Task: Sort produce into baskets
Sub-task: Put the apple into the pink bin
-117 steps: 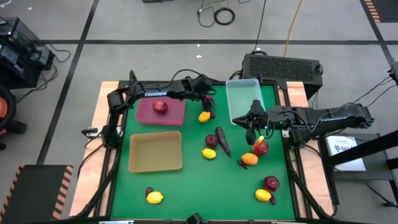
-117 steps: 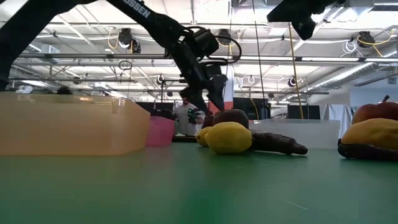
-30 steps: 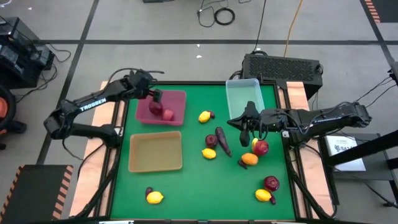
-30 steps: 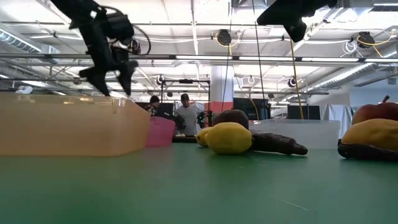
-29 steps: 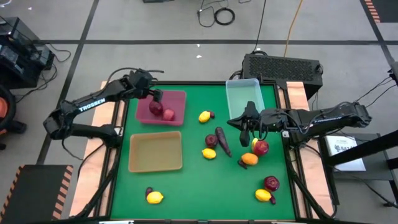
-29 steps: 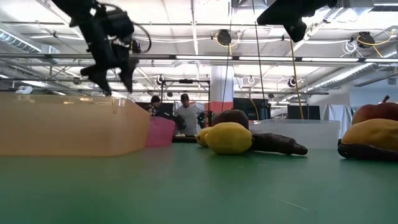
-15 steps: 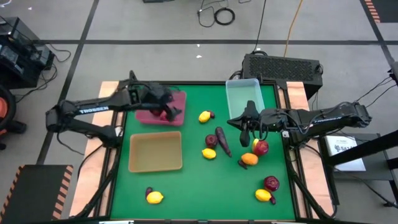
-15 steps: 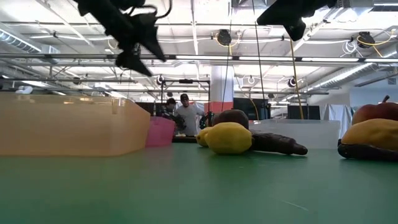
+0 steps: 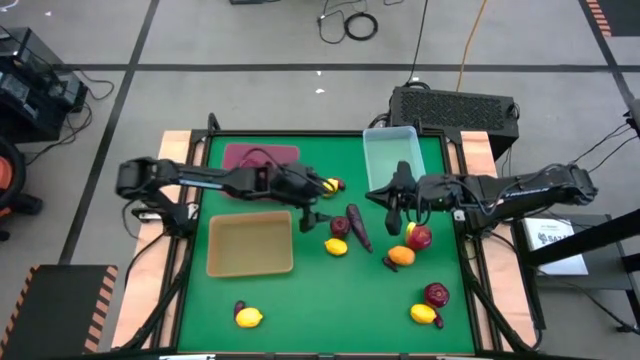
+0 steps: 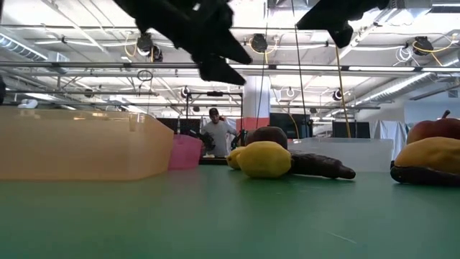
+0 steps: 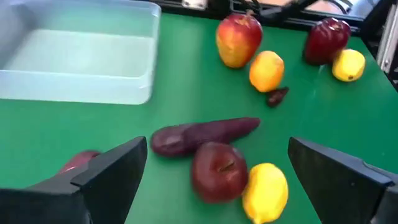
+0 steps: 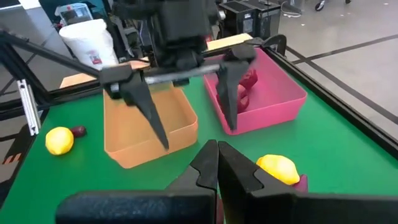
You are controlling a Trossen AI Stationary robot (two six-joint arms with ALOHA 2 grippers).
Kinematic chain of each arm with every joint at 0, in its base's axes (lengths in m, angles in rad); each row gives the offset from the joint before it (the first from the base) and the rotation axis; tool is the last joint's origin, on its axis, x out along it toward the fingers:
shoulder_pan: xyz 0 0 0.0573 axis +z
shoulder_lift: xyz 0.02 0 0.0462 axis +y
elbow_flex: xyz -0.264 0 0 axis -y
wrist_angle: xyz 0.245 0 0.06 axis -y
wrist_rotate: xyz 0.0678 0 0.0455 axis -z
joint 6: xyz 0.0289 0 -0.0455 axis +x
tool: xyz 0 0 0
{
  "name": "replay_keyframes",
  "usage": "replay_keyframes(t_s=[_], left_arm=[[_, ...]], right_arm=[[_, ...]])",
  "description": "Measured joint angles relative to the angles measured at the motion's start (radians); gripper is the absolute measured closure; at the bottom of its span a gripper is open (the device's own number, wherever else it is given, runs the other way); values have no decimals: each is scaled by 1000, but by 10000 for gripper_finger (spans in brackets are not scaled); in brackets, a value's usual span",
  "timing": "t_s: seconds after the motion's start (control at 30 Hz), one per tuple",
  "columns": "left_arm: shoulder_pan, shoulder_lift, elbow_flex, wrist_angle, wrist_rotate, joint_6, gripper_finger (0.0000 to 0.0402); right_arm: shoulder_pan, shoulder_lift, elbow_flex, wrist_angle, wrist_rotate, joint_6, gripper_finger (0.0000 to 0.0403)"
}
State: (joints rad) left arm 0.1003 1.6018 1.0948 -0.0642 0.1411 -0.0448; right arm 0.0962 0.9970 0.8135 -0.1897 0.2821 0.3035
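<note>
My left gripper [image 9: 310, 205] is open and empty, held above the table's middle. Below and ahead of it lie a purple eggplant [image 11: 205, 134], a dark red fruit [image 11: 217, 171] and a lemon [image 11: 264, 190]. The maroon tray [image 9: 260, 155] holds red fruits [image 12: 245, 84]. The tan tray [image 9: 250, 243] and the clear bin [image 9: 392, 160] hold nothing. My right gripper [image 9: 400, 215] is shut and empty, held above the table in front of the clear bin. A red-yellow fruit [image 9: 419, 237] and an orange one [image 9: 401, 256] lie near it.
A lemon [image 9: 328, 186] lies beside my left gripper. A dark red fruit [image 9: 437, 294] and a yellow one [image 9: 424, 314] lie at the near right. A lemon [image 9: 249, 318] lies at the near left. A person stands in the room behind the table [image 10: 215, 133].
My left gripper has gone from above the maroon tray toward the table's right edge and a little toward the near edge. It now stands over the produce in the middle, still open. The red fruits stay in the maroon tray.
</note>
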Motion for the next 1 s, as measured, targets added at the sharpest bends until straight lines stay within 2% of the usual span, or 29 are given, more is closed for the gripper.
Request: replay_keyframes(t_s=[0.13,0.27,0.5,0.63,0.77,1.0], left_arm=[[-18,91,89,3,6,23,7],[-27,172,188,6,6,64,7],[-26,329,387,-1,48,78,7],[-29,401,490,-4,98,78,7],[-32,435,532,-8,105,77,7],[-31,437,538,-34,105,76,7]], right_arm=[[24,-2,0,-48,-1,25,403],[44,-29,0,-163,-36,126,403],[103,-121,0,-515,-162,490,403],[162,-148,0,-721,-180,700,403],[191,-140,0,-860,-180,846,403],[194,-101,0,-887,-179,913,387]])
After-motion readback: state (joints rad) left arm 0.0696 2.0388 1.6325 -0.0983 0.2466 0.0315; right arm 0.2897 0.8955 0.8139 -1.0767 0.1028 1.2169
